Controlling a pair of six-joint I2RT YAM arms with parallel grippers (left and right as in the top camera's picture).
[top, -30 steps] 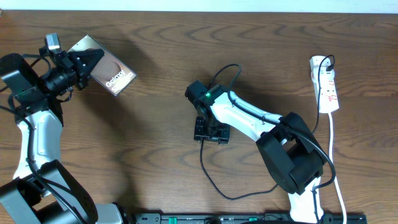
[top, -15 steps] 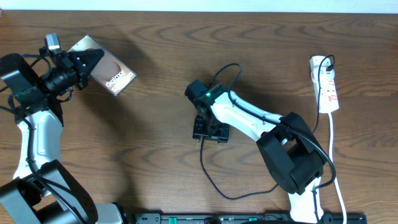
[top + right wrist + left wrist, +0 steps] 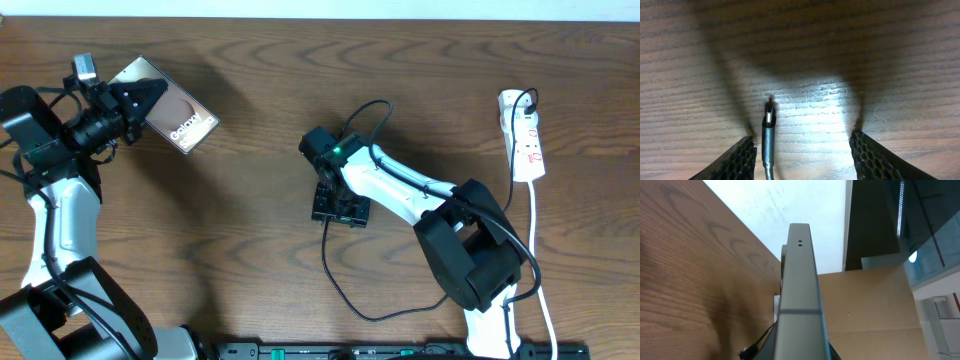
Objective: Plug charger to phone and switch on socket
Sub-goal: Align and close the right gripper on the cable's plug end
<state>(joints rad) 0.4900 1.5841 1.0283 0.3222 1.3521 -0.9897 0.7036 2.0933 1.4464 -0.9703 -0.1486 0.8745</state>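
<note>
Straddling the charger (image 3: 768, 136), right gripper (image 3: 802, 145) gapes; left gripper (image 3: 146, 100) clamps phone (image 3: 183, 122).

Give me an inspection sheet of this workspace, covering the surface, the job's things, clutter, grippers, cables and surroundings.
Surface: brown wood-grain table.
Job's things: phone at the far left, held off the table; charger plug lying on the table; socket at the right side.
Clutter: nothing seen.
Grippers: left gripper shut on the phone; right gripper open, fingers either side of the charger plug, not gripping it.
Cables: charger cable loops over the table below the right gripper; white cord runs from the socket toward the near edge.
Surroundings: cardboard beyond the table in the left wrist view.
</note>
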